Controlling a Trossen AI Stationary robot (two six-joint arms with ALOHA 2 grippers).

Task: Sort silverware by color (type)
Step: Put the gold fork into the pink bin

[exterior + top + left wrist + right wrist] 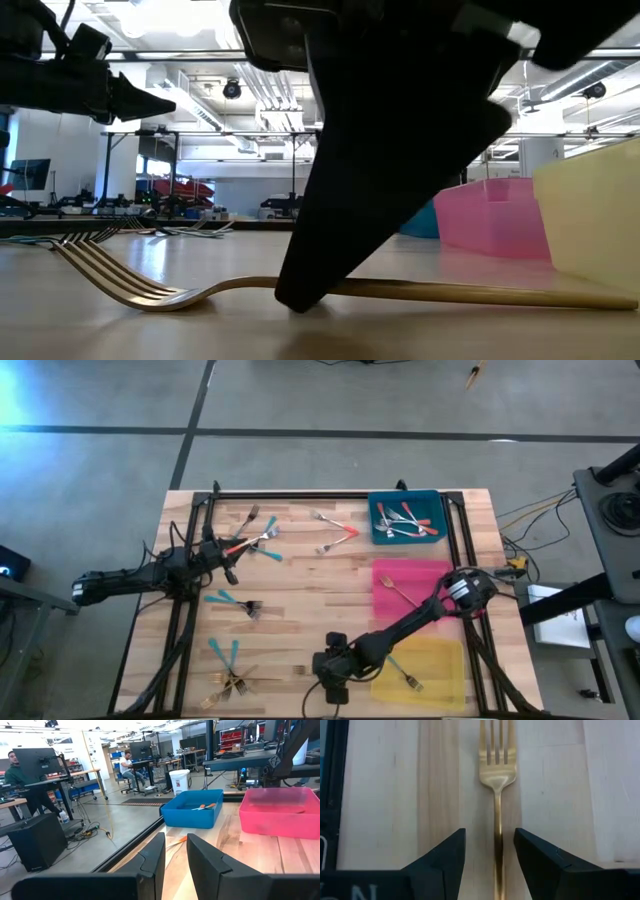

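From my seat, the left gripper (228, 560) hangs over the left-rear part of the table (300, 585), near a fork with a red handle (240, 544). In its wrist view its fingers (150, 862) stand a narrow gap apart with nothing visible between them, though I cannot tell whether anything sits lower down, out of sight. Loose teal-handled forks (228, 599) and gold ones (232, 682) lie scattered on that side.

Moving right, the right gripper (330, 678) is down at the front edge of the table, and this is the arm I'm working. Its fingers (445, 862) are spread and straddle the handle of a gold fork (497, 795), one on either side, not yet squeezing it (there is daylight on both flanks). The fork lies flat on the wood, its long axis running straight out between the fingers, tines pointing away from the wrist, handle passing back under the gripper. In the low view the tines (110, 275) sit toward the left and the handle runs toward the yellow tray (425, 660).

I judge that closing squarely across the handle is all that's needed. Farther right and behind stand the pink tray (410, 592) and the blue tray (405, 517).
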